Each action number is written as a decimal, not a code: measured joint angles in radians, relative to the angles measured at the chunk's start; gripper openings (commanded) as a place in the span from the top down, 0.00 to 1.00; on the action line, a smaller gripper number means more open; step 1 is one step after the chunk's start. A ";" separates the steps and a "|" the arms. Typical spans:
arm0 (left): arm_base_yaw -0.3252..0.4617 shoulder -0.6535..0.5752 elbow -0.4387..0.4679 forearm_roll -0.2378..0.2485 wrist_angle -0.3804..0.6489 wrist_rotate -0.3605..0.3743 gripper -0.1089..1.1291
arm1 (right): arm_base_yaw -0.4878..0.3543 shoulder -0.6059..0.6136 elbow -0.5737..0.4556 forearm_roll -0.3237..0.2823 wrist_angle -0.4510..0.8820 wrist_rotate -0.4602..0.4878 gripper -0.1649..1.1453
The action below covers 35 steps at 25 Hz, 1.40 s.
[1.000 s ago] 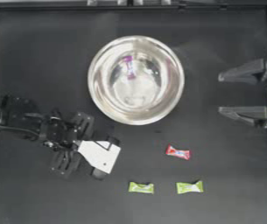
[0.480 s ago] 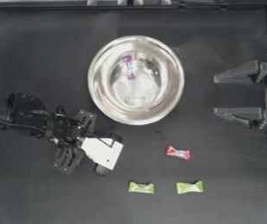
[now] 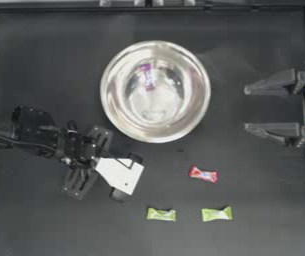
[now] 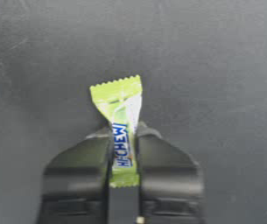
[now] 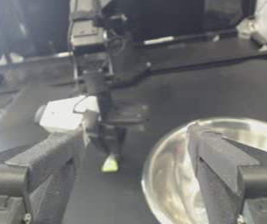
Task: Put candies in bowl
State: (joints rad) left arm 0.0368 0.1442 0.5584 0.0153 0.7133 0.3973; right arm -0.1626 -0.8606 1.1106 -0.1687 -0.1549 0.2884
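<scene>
The silver bowl (image 3: 114, 107) sits mid-table, with a purple candy (image 3: 145, 71) inside it. My left gripper (image 3: 120, 194) is below-left of the bowl, mostly hidden under its white wrist camera. In the left wrist view it (image 4: 124, 141) is shut on a lime-green candy (image 4: 119, 98), held above the table. Across the table, the right wrist view shows that same candy (image 5: 110, 165) beside the bowl (image 5: 176, 183). A red candy (image 3: 203, 174) and two green candies (image 3: 161, 214) (image 3: 217, 214) lie on the table. My right gripper (image 3: 247, 109) waits open at the right.
The table's raised border (image 3: 148, 9) runs along the top and both sides. Bare dark surface lies between the bowl and the loose candies.
The left arm has shifted slightly up and right toward the bowl, carrying the green candy. The right gripper has crept a little leftward.
</scene>
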 measured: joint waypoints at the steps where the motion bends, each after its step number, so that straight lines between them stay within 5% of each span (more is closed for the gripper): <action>1: 0.002 0.000 -0.002 -0.005 0.000 0.002 0.65 | 0.000 0.002 -0.002 0.000 0.000 0.000 0.13; 12: 0.005 -0.091 -0.002 -0.091 -0.009 0.002 0.65 | 0.002 0.002 -0.002 0.005 -0.002 0.000 0.13; 23: 0.103 -0.278 -0.021 -0.060 -0.147 0.044 0.58 | 0.000 0.003 -0.002 0.011 -0.002 0.000 0.13; 35: 0.288 -0.127 -0.186 -0.083 -0.170 0.190 0.58 | 0.000 0.067 -0.002 0.015 -0.060 0.002 0.13</action>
State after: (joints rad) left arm 0.3252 0.0169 0.3728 -0.0675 0.5430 0.5875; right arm -0.1626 -0.7931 1.1091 -0.1534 -0.2148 0.2899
